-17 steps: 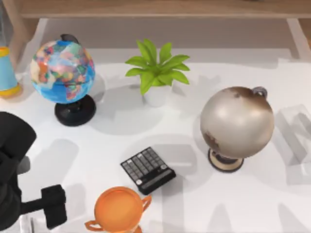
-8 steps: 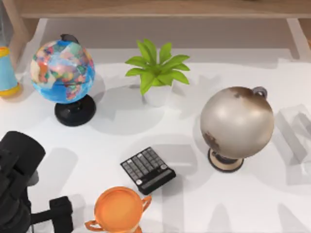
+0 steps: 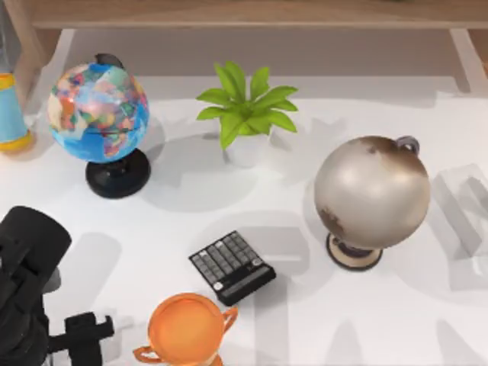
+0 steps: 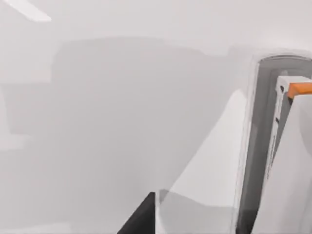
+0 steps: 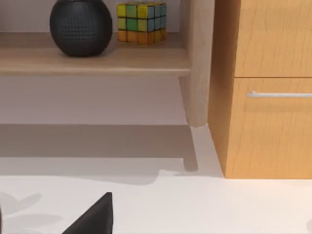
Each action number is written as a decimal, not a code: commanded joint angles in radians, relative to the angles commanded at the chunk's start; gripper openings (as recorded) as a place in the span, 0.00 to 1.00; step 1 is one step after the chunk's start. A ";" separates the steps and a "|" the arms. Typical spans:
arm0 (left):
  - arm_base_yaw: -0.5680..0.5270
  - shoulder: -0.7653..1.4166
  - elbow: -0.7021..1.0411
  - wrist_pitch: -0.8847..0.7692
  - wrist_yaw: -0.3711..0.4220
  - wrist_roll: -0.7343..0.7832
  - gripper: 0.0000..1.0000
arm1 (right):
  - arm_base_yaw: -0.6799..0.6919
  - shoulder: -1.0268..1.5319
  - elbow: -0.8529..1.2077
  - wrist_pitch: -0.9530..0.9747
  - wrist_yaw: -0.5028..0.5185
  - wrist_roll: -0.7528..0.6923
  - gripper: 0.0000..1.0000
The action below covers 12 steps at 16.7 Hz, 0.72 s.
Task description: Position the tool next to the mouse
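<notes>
An AgileX left gripper (image 3: 88, 339) hangs low at the table's (image 3: 396, 320) front-left corner, its grip impossible to read, over a grey-white, orange-tipped object (image 4: 287, 141), probably the tool. A sideways swing could tip the orange cup (image 3: 187, 328) just beside it. A calculator (image 3: 232, 267) and two globes crowd the middle. The right arm sits parked, facing a shelf.

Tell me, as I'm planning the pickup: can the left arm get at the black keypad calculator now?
Probably yes. The left gripper hangs at the top view's lower left, and bare white table lies between it and the black calculator. The orange handled cup stands beside that path.
</notes>
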 joint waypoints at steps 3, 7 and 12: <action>0.000 0.000 0.000 0.000 0.000 0.000 0.32 | 0.000 0.000 0.000 0.000 0.000 0.000 1.00; 0.000 0.000 0.000 0.000 0.000 0.000 0.02 | 0.000 0.000 0.000 0.000 0.000 0.000 1.00; 0.000 0.000 0.000 0.000 0.000 0.000 0.00 | 0.000 0.000 0.000 0.000 0.000 0.000 1.00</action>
